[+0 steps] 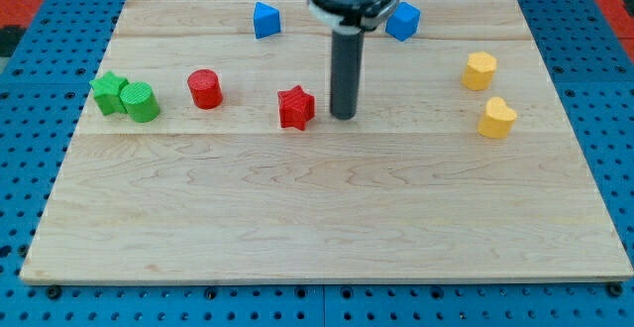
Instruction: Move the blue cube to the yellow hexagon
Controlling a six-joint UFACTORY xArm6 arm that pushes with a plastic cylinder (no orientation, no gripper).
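The blue cube [403, 20] sits near the view's top, right of centre, on the wooden board [327, 218]. The yellow hexagon [479, 70] lies at the view's right, below and to the right of the cube. My tip [343, 116] rests on the board near the middle, well below and to the left of the blue cube, just right of a red star [295, 107]. The rod rises from the tip to the arm's mount at the view's top.
A yellow heart-like block [497, 118] lies below the hexagon. A second blue block [264, 20] sits at the top, left of the rod. A red cylinder [205, 89], a green cylinder [141, 102] and a green star [108, 92] lie at the left.
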